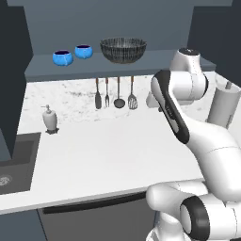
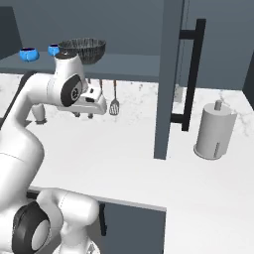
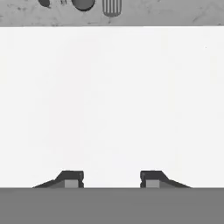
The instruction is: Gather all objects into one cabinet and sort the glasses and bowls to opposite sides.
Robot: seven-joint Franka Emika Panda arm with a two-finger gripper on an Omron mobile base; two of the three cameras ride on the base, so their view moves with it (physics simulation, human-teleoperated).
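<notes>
On shelf at 11 o'clock: two blue bowls [image 1: 62, 58] | glossy, rigid, likely light and slippery, pinch one rim wall | gripper [image 3: 111, 178] spread wide, empty, over bare counter [image 3: 111, 100]

The arm's own links hide the gripper [image 3: 112, 179] in the left base view. In the hand view the top edge crops the hanging utensils [image 3: 112, 6] to their lowest ends. The sink [image 1: 12, 162] runs off the left edge, and in the right base view the soap dispenser [image 2: 39, 116] stands mostly hidden behind the arm.
</notes>
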